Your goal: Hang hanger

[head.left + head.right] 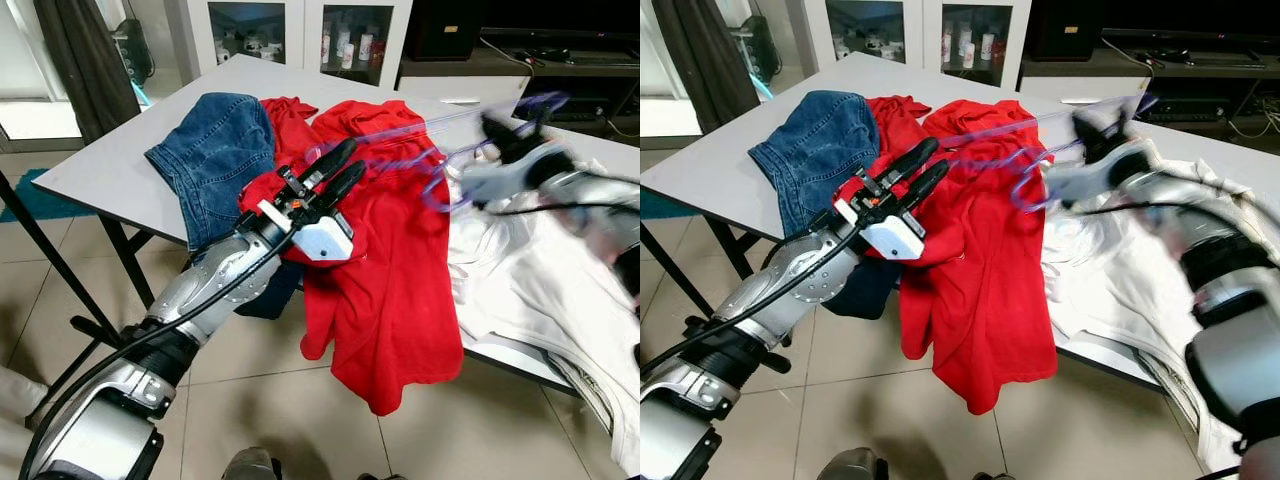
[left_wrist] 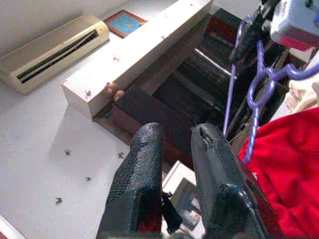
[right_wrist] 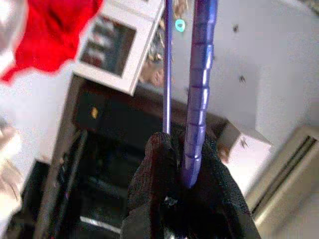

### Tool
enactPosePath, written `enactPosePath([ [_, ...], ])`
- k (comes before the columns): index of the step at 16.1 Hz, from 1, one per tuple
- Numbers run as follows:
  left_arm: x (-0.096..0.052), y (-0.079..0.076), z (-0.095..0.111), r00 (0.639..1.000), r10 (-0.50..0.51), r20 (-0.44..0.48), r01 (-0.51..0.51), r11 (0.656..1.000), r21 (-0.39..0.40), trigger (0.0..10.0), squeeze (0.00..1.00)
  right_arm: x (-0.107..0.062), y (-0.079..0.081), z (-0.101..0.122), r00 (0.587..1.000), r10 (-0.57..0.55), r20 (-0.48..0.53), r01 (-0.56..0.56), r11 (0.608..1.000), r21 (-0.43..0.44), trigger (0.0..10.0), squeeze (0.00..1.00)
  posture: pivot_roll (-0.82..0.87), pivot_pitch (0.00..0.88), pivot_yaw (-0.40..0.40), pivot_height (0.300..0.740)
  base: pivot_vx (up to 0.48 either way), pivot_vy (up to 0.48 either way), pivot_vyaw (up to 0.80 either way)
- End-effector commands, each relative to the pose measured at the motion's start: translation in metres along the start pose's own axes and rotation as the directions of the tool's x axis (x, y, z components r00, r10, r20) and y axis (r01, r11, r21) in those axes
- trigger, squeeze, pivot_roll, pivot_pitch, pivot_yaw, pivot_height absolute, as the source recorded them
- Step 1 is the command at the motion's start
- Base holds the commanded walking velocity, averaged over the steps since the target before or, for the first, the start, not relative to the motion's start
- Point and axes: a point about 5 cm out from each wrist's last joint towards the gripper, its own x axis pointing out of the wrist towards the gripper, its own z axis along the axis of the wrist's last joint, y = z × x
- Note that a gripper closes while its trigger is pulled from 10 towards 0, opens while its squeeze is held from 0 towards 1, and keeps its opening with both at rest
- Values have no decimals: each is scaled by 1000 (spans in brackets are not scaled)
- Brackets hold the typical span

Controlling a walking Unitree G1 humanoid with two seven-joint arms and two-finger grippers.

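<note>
A purple hanger point(image 1: 440, 160) is held above the table, its hook end over the red shirt point(image 1: 390, 260). My right gripper point(image 1: 495, 130), blurred, is shut on the hanger's bar; in the right wrist view the black fingertips point(image 3: 164, 164) clamp the purple bar point(image 3: 199, 99). The red shirt lies crumpled on the table and hangs over its near edge. My left gripper point(image 1: 345, 165) sits at the shirt's left side, its fingers point(image 2: 144, 174) nearly together, with red cloth bunched around their base. The hanger point(image 2: 256, 84) hangs just beyond those fingers.
Blue jeans point(image 1: 215, 150) lie left of the red shirt. A white garment point(image 1: 530, 270) covers the table's right side. The grey table point(image 1: 110, 165) has dark legs at the left. A glass-fronted cabinet point(image 1: 300, 30) stands behind. Tiled floor lies below.
</note>
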Motion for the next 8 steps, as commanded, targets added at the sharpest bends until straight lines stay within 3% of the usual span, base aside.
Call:
enactPosePath([
  [1, 0, -1, 0, 1000, -10, 0, 10, 1000, -6, 10000, 55, -1, -7, -11, 999, -17, -43, 16, 1000, -23, 0, 0, 229, 0, -24, 740, 0, 0, 0],
  [3, 1, -2, 1, 1000, -10, -1, 10, 1000, -10, 10000, 55, -2, -11, -18, 997, -30, -77, 28, 999, -29, 0, 0, 227, 0, -25, 740, 0, 0, 0],
  [5, 1, -2, 0, 1000, -6, -13, 6, 1000, -25, 10000, 51, -3, -11, -20, 995, -28, -97, 32, 999, 34, 0, 0, 226, 0, -27, 740, 0, 0, 0],
  [6, 0, -3, -2, 999, 8, -38, -10, 998, -55, 10000, 55, -4, -6, -20, 993, -4, -122, 21, 990, 137, 0, 0, 226, 0, -27, 740, 0, 0, 0],
  [7, 0, -1, -7, 993, 57, -104, -73, 986, -149, 10000, 47, -5, 4, -17, 988, 35, -151, 11, 956, 295, 0, 0, 228, 0, -29, 740, 0, 0, 0],
  [8, -1, 0, -12, 979, 105, -175, -148, 956, -254, 10000, 43, -5, 15, -9, 984, 76, -161, 12, 874, 486, 0, 0, 225, 0, -26, 740, 0, 0, 0],
])
